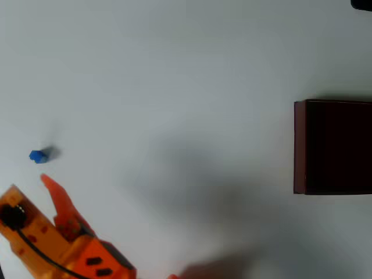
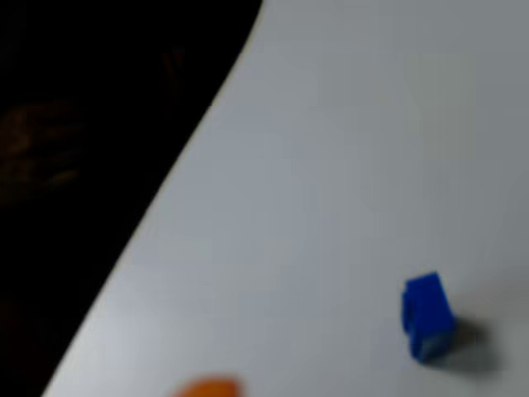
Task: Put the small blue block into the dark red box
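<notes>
Approach phase, before any grasp. The small blue block (image 1: 38, 156) lies free on the white table (image 1: 174, 87), far to the left of the dark red box (image 1: 332, 146) in the overhead view, the two well apart. The orange gripper (image 1: 35, 195) sits just below the block, not touching it; one pointed finger (image 1: 56, 195) aims toward the block, the other side is a blocky body (image 1: 20, 218), and the jaws appear parted and empty. Judged next: advance until the fingers straddle the block, then close. The box is cut off at the right edge. In the wrist view the block (image 2: 427, 317) is blurred, and an orange fingertip (image 2: 207, 387) barely enters at the bottom edge
</notes>
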Robot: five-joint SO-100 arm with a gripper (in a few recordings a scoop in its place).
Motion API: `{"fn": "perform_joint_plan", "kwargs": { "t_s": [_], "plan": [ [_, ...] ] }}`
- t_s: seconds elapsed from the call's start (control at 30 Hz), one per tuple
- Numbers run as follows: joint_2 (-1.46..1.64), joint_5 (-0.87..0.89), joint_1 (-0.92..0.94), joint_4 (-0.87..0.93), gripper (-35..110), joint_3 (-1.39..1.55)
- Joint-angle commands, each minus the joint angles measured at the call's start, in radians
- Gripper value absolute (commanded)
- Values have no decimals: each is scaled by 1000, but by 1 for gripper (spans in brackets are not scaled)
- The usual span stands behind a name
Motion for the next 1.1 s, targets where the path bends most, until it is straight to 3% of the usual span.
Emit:
{"fn": "perform_joint_plan", "kwargs": {
  "t_s": [0.0, 0.17, 0.27, 0.4, 0.7, 1.07],
  "plan": [
    [-95, 20, -29, -115, 27, -21],
    [-291, -8, -41, -318, 27, -83],
    [-342, -44, -41, -324, 27, -106],
    [-327, -107, -26, -460, 27, -9],
    [-265, -149, 12, -541, 28, 147],
    [-623, -225, 12, -776, 28, 83]
  ]
}}
